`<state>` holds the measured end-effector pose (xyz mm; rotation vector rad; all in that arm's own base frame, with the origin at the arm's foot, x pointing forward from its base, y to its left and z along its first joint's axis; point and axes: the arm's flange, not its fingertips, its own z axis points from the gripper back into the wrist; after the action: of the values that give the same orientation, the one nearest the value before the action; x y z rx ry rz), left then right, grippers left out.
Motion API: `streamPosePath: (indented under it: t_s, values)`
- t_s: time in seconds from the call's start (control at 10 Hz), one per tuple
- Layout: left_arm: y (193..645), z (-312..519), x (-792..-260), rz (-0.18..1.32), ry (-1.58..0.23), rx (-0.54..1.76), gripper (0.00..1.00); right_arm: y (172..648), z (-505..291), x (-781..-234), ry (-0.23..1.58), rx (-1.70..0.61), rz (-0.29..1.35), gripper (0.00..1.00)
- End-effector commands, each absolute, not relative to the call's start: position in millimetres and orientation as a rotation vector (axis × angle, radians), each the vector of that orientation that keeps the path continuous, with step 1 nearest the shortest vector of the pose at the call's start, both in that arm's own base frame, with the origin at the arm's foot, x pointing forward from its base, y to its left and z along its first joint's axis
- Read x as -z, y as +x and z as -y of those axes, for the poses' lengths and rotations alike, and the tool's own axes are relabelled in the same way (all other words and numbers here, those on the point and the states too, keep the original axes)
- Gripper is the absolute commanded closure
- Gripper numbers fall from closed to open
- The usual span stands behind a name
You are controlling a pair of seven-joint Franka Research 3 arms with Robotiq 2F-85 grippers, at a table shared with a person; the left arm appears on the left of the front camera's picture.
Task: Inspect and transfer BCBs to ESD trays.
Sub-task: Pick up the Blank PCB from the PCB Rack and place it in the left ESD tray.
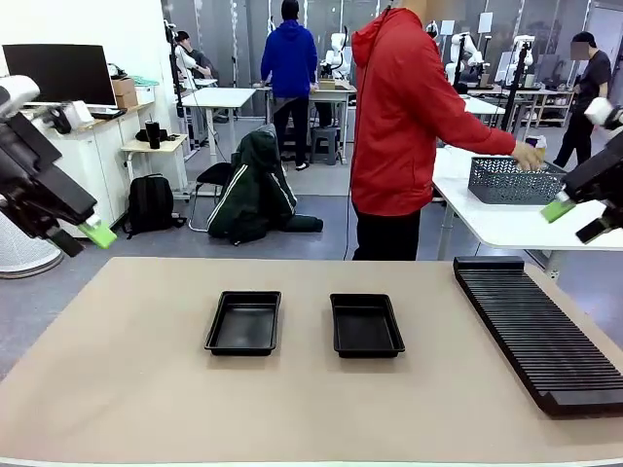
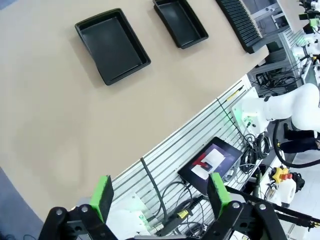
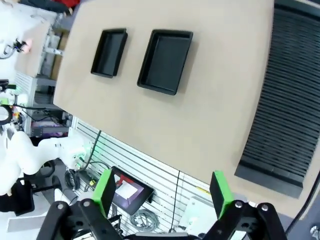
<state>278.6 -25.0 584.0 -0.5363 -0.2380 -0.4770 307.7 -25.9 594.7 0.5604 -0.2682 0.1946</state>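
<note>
- ESD trays: two, black and shallow, lying flat side by side near the middle of the tan table, with a clear gap between them and long sides running away from the robot.
- Left tray: raised rim unbroken all round, dark floor in full sight; noted again in the left wrist view as the nearer of the pair.
- Right tray: same build and same orientation, floor likewise in full sight; placed between the left tray and the rack, touching neither.
- Rack: long, black, ribbed, lying along the table's right side, angled slightly, well apart from both trays.
- Left gripper: held high off the table's left edge, well apart from the trays; jaws spread wide, nothing between the green pads.
- Right gripper: held high past the table's right edge, near the far end of the rack; jaws spread wide, nothing gripped, both pads parted in the right wrist view.
- Person: red hooded jacket, standing at the far side, turned toward a white table; one hand at the rim of a grey mesh basket standing there.
- Basket contents: cannot tell.
</note>
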Motion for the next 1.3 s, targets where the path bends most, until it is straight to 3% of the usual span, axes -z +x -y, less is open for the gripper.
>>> streamPosePath:
  t_s: [0.0, 0.3, 1.2]
  values:
    - [272.0, 13.8, -600.6, 0.270, -0.587, 0.490, 0.00, 295.7, 44.0, -616.2, 0.601, -0.196, 0.318, 0.00]
    - [262.8, 5.1, -610.5, 0.341, -0.622, 0.521, 0.00, 274.2, 62.5, -645.6, 0.625, -0.180, 0.458, 0.00]
    - [252.6, -3.1, -619.6, 0.373, -0.576, 0.492, 0.00, 260.2, 85.5, -675.9, 0.546, -0.035, 0.506, 0.00]
